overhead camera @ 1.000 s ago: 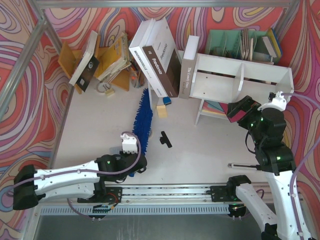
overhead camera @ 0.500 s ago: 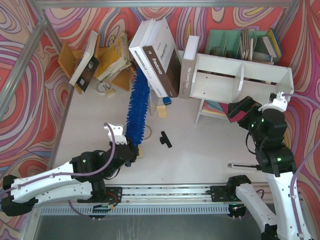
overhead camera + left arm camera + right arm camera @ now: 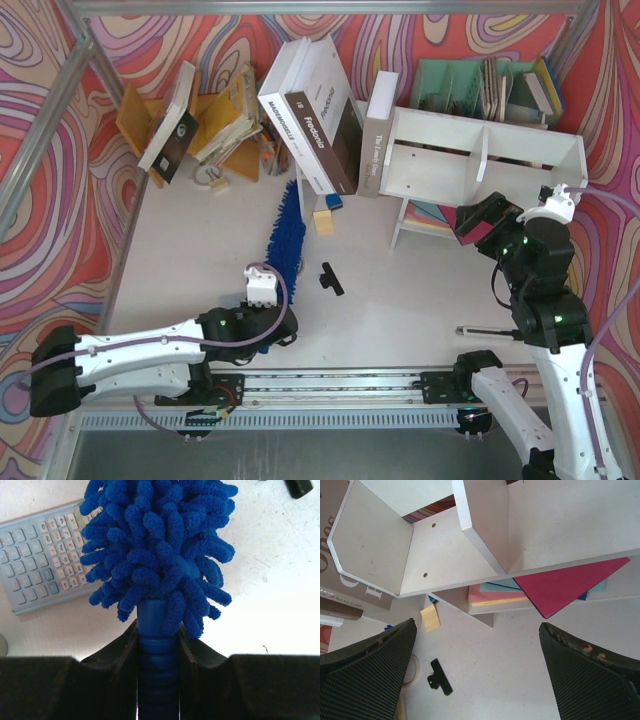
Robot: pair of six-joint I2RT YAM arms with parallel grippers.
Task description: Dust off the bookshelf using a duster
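Where the surface runs toward the far right corner stands the bookshelf: white board, one long box, a divider splitting it into two compartments, both bare in the right wrist view. Pink and pale sheets lie under it, mostly hidden by its bottom board.

Duster: long, bright blue, shaggy microfibre head, left of the bookshelf and well apart from it, far tip pointing at the leaning books. Cannot tell whether the tip touches them or whether the head rests on the surface.

Left tool: closed tight on the duster's ribbed blue handle. The handle's lower end sticks out past the fingers.

Right tool: jaws spread wide, nothing between them, in front of the bookshelf.

Calculator: under the duster head, cut off at the frame edge.

Black clip: alone on the surface, right of the duster.
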